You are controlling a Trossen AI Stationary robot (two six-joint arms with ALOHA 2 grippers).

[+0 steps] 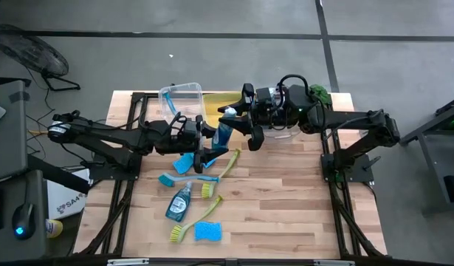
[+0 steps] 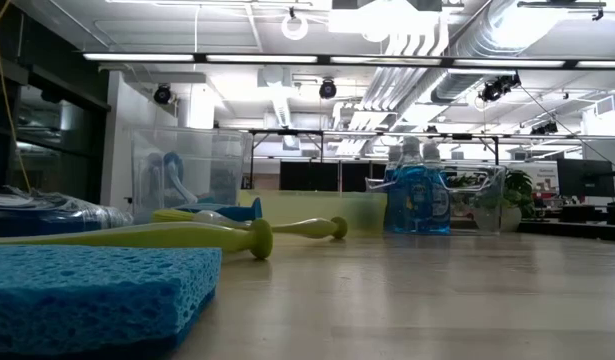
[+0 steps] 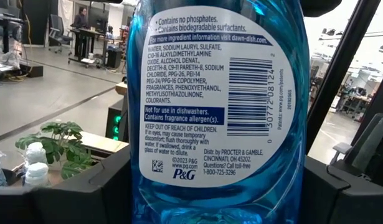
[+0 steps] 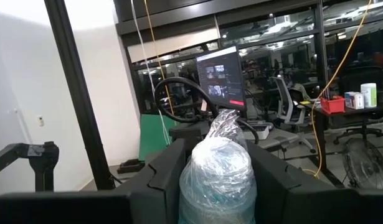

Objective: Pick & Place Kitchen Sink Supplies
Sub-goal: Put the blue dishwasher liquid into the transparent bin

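Observation:
A clear bottle of blue dish soap [image 1: 221, 135] is held up over the table's far middle, between both arms. My left gripper [image 1: 210, 151] comes from the left and is opening around the bottle's body; its label fills the left wrist view [image 3: 216, 93]. My right gripper [image 1: 241, 122] comes from the right and is shut at the cap end. On the table lie a second soap bottle [image 1: 179, 203], three blue sponges [image 1: 207, 231] [image 1: 184, 161], and several blue and yellow-green brushes [image 1: 225, 166] [image 1: 193, 222]. The low view shows neither gripper. My left gripper has the lower part of the bottle's body [image 3: 284, 186] between its two fingers [image 3: 104, 186], one on each side edge, with the back label facing the camera. It comes level from the table's left. The bottle is lifted clear of the table. My right gripper holds the bottle's cap end [image 4: 216, 155], which is wrapped in clear plastic film. The cap sits between the two fingers [image 4: 166, 171], which stand close against either side. The fingers come from the table's right. The bottle's body is below the frame.
A clear bin [image 1: 181, 100] with a blue brush in it and a yellow bin [image 1: 219, 100] stand at the far edge. Under my right arm is another clear bin [image 2: 467, 205] holding soap bottles [image 2: 417, 195], beside a green plant [image 1: 319, 94]. The table's near right is bare wood.

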